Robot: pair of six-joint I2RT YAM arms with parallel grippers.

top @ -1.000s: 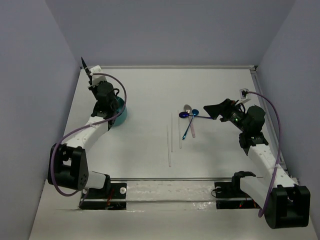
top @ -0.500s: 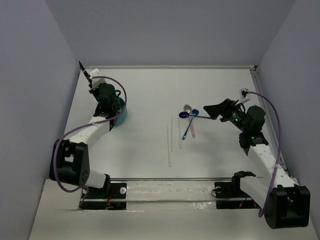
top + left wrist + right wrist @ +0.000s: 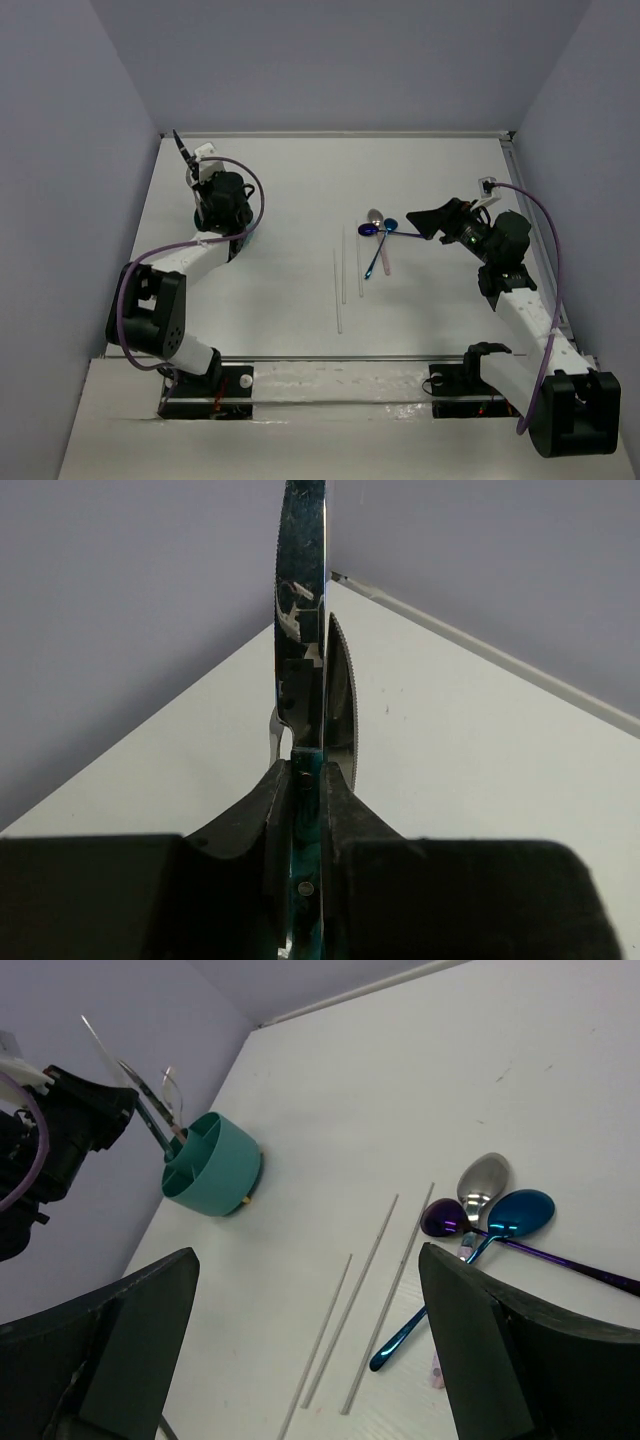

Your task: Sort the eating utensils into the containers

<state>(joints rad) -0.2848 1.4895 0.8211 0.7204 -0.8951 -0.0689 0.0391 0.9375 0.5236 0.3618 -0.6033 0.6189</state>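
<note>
Our left gripper is clamped tight on a teal-handled knife, blade up, at the teal caddy in the upper left of the overhead view. We should steer its handle straight down into the compartment beside the other knife, letting go only once it is seated. Our right gripper hangs wide open and empty near the spoons.

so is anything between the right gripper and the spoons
Nothing visible does. The right gripper hangs open beside the spoons, with only bare table between them.
</note>
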